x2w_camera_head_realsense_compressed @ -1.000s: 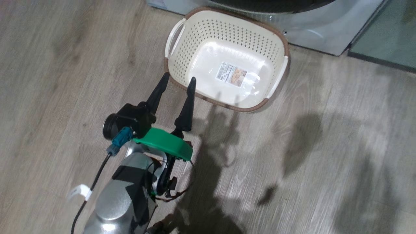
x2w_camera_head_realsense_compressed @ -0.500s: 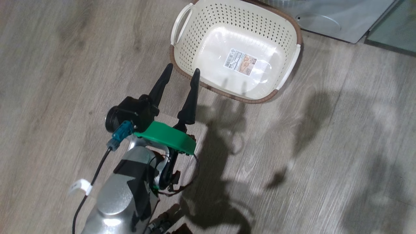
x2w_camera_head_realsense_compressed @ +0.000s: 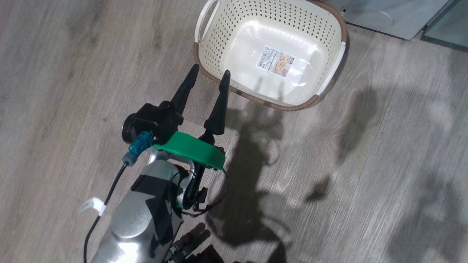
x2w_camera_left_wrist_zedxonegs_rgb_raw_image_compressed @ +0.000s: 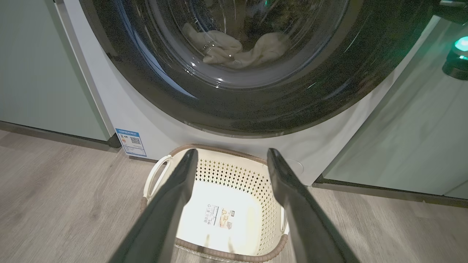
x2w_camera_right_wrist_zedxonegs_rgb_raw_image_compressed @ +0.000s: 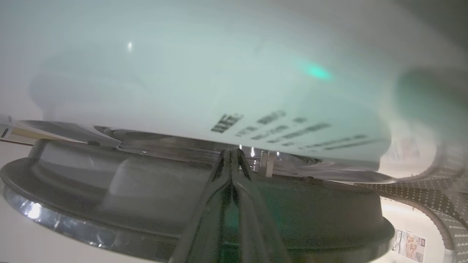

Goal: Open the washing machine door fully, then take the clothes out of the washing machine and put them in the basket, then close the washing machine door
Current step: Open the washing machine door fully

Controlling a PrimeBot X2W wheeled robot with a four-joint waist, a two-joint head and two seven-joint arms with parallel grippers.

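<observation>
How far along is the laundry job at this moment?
Nothing finished: the basket is empty and the clothes lie behind the washing machine door. In hand: the shut right gripper points into the gap at the door's edge; the left gripper hangs open near the basket. Left: full opening, unloading, closing.

The floor [x2w_camera_head_realsense_compressed: 365,204] is grey-brown wood-look planking with soft patches of glare. Dark, irregular shadows [x2w_camera_head_realsense_compressed: 252,175] lie across its middle and right. In the left wrist view, one flat sage-green cabinet door [x2w_camera_left_wrist_zedxonegs_rgb_raw_image_compressed: 40,73] stands at the left and another [x2w_camera_left_wrist_zedxonegs_rgb_raw_image_compressed: 413,138] at the right — each above a dark plinth [x2w_camera_left_wrist_zedxonegs_rgb_raw_image_compressed: 55,136].
</observation>
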